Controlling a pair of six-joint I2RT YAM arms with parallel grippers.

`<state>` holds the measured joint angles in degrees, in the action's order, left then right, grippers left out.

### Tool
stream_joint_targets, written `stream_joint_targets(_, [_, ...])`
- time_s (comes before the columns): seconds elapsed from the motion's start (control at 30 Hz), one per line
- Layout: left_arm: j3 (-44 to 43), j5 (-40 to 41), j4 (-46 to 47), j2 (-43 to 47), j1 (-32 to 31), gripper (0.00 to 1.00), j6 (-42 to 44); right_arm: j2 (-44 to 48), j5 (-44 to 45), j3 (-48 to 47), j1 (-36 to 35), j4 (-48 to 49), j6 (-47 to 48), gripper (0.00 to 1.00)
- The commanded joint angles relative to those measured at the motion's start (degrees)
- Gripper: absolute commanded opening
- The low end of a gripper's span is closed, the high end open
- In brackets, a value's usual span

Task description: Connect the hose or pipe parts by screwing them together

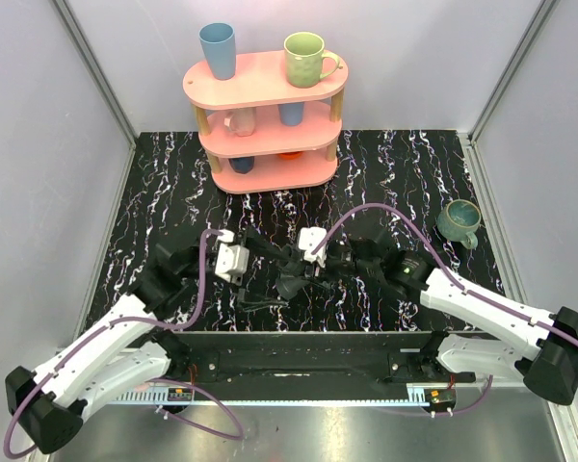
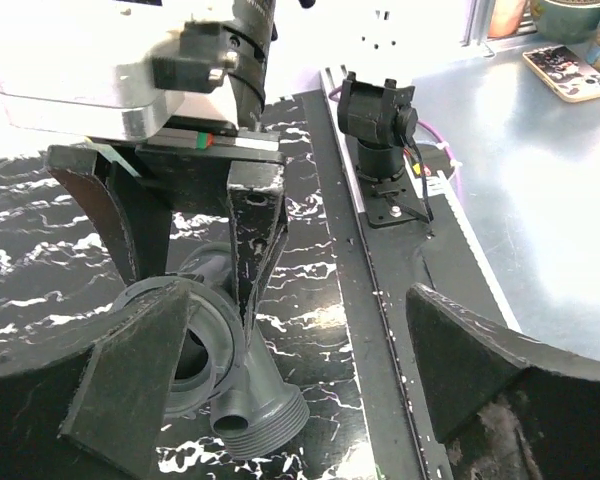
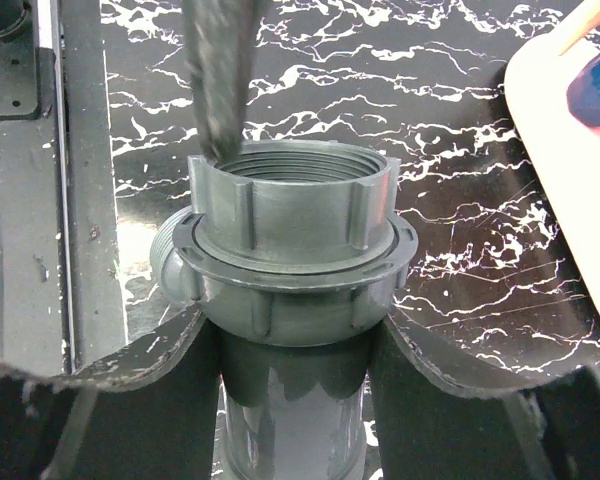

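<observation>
The grey-black pipe parts (image 1: 291,277) hang just above the marbled table between both arms. My right gripper (image 3: 292,335) is shut on the tube below the ribbed collar (image 3: 290,290). Above the collar sits a threaded nut (image 3: 290,195), and a side stub sticks out to the left. My left gripper (image 2: 295,310) stands wide open. Its left finger (image 2: 130,380) lies against the ring of the pipe parts (image 2: 255,400), while its right finger (image 2: 500,370) is well apart. One left finger (image 3: 220,80) shows at the nut's far rim in the right wrist view.
A pink three-tier shelf (image 1: 270,125) with cups stands at the back. A green mug (image 1: 459,221) sits on the table at the right. The black base rail (image 1: 308,351) runs along the near edge. A phone (image 2: 570,72) lies off the table.
</observation>
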<state>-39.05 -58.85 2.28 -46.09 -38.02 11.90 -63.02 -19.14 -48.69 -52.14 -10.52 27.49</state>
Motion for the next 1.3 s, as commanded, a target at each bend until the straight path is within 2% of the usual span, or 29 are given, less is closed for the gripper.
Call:
stream_joint_targets(0.0, [1.95,5.11,4.39,5.29,-0.12,0.98,-0.81,0.18,-1.43,-2.91,0.72,5.25,-1.29,0.0])
stream_joint_targets(0.07, [3.01,10.31,7.72,7.4,-0.13,0.99,-6.85,0.01,-1.34,-2.82,0.72,5.25,-0.86,0.0])
stream_joint_targets(0.1, [3.71,15.64,8.43,9.59,-0.12,0.99,-8.81,0.01,-1.26,-2.73,0.72,5.16,-0.68,0.0])
stream_joint_targets(0.23, [3.37,29.03,8.18,12.86,-0.12,0.99,-19.35,0.01,-0.73,-2.64,0.72,5.25,-0.06,0.0])
stream_joint_targets(0.27, [2.49,32.71,4.35,12.86,-0.12,0.99,-26.16,0.09,-0.64,-2.73,0.72,5.25,-0.06,0.0])
stream_joint_targets(0.3, [-0.13,41.01,1.18,11.64,-0.21,0.99,-29.45,0.01,-0.81,-2.82,0.72,5.25,-0.06,0.0])
stream_joint_targets(0.33, [-1.89,45.1,-1.99,10.59,-0.04,0.99,-32.44,-0.08,-0.73,-2.9,0.81,5.25,-0.15,0.0])
stream_joint_targets(0.37, [-3.91,47.57,-9.16,9.1,0.05,0.99,-35.34,-0.08,-0.9,-3.08,0.72,5.25,-0.24,0.0])
stream_joint_targets(0.43, [-10.41,49.35,-15.61,3.92,0.31,0.99,-38.16,-0.08,-0.9,-3.17,0.72,5.25,-0.33,0.0])
stream_joint_targets(0.47, [-12.09,49.62,-20.6,2.16,0.32,0.99,-43.05,-0.26,-0.9,-3.26,0.72,5.25,-0.41,0.0])
stream_joint_targets(0.57, [-16.4,48.49,-26.43,-2.77,0.66,0.98,-52.55,-0.43,0.06,-3.26,0.72,4.99,-0.33,0.01])
stream_joint_targets(0.67, [-17.64,45.23,-27.51,-5.33,1.02,0.96,-58.37,-0.78,2.17,-3.17,0.64,4.99,0.02,0.01])
stream_joint_targets(0.77, [-18.08,43.74,-29.43,-7.87,2.42,0.94,-61.37,-1.14,4.28,-3.0,0.64,5.07,0.46,0.0])
stream_joint_targets(0.83, [-18.26,39.97,-29.97,-10.6,3.65,0.93,-62.7,-0.96,4.63,-2.82,0.64,5.6,0.55,0.0])
stream_joint_targets(1.07, [-14.83,32.31,-20.49,-13.76,3.74,0.89,-66.74,-1.4,5.42,-2.9,0.64,5.78,1.26,0.0])
stream_joint_targets(1.17, [-13.16,29.94,-16.55,-14.03,3.74,0.8,-65.0,-2.19,5.51,-3.43,0.64,5.25,1.17,0.0])
stream_joint_targets(1.27, [-10.62,25.29,-9.7,-13.51,3.74,0.65,-61.84,-2.54,5.69,-3.7,0.64,4.99,1.08,0.0])
